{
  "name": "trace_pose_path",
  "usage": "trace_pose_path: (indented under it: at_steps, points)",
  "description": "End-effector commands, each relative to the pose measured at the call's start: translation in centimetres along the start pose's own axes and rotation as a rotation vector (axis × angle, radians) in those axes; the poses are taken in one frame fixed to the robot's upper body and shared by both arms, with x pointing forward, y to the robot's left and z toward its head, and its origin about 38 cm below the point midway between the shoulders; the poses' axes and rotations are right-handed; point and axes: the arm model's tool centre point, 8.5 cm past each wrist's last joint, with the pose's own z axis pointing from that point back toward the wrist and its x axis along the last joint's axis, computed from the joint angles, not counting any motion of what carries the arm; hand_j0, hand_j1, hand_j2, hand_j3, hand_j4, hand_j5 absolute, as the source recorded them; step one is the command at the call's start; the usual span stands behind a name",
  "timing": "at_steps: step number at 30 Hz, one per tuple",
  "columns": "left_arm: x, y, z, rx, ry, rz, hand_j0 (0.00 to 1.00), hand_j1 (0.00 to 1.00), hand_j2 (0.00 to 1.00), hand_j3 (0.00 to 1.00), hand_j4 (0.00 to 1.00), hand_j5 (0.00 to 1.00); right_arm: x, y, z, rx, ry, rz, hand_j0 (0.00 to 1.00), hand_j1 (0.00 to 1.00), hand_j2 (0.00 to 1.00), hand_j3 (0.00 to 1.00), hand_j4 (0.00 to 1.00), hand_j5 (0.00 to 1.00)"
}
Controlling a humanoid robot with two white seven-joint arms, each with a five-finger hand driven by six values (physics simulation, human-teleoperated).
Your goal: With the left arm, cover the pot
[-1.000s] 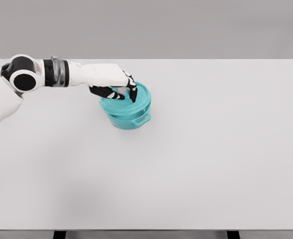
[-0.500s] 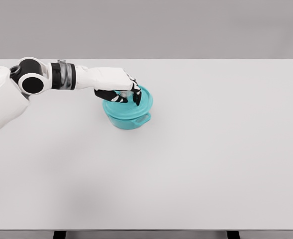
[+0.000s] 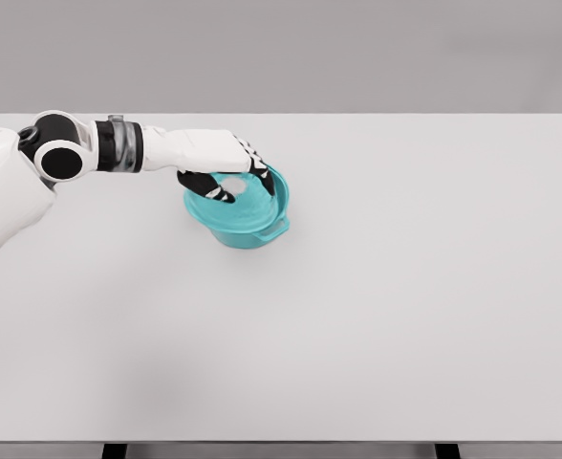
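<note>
Lid (image 3: 235, 203) shifted left, tilted; left hand (image 3: 226, 176) gripping.

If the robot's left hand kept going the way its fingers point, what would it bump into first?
The left hand points down, its fingers already at the teal lid on the pot. So it would probably press into the lid first, though depth is hard to judge from one view.
</note>
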Motion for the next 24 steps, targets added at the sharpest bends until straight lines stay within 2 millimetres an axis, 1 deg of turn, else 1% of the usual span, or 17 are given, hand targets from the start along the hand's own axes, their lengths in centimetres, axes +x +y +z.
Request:
trace_pose_path:
  at_steps: [1, 7, 12, 19, 24]
  points:
    - [0.0, 0.1, 0.0, 0.005, 0.0, 0.006, 0.78, 0.78, 0.78, 0.78, 0.78, 0.78, 0.0, 0.0, 0.0, 0.0, 0.0, 0.0, 1.0, 1.0, 1.0, 1.0, 1.0, 1.0]
    - [0.2, 0.2, -0.3, 0.008, -0.008, 0.006, 0.78, 0.78, 0.78, 0.78, 0.78, 0.78, 0.0, 0.0, 0.0, 0.0, 0.0, 0.0, 1.0, 1.0, 1.0, 1.0, 1.0, 1.0]
    - [-0.2, -0.1, -0.9, 0.008, -0.003, 0.028, 0.77, 0.77, 0.77, 0.77, 0.77, 0.77, 0.0, 0.0, 0.0, 0.0, 0.0, 0.0, 1.0, 1.0, 1.0, 1.0, 1.0, 1.0]
    - [-0.4, -0.2, -1.0, -0.009, 0.018, 0.002, 0.76, 0.76, 0.76, 0.76, 0.76, 0.76, 0.0, 0.0, 0.0, 0.0, 0.0, 0.0, 1.0, 1.0, 1.0, 1.0, 1.0, 1.0]
    - [-0.5, -0.1, -1.0, -0.01, 0.028, -0.009, 0.74, 0.74, 0.74, 0.74, 0.74, 0.74, 0.0, 0.0, 0.0, 0.0, 0.0, 0.0, 1.0, 1.0, 1.0, 1.0, 1.0, 1.0]
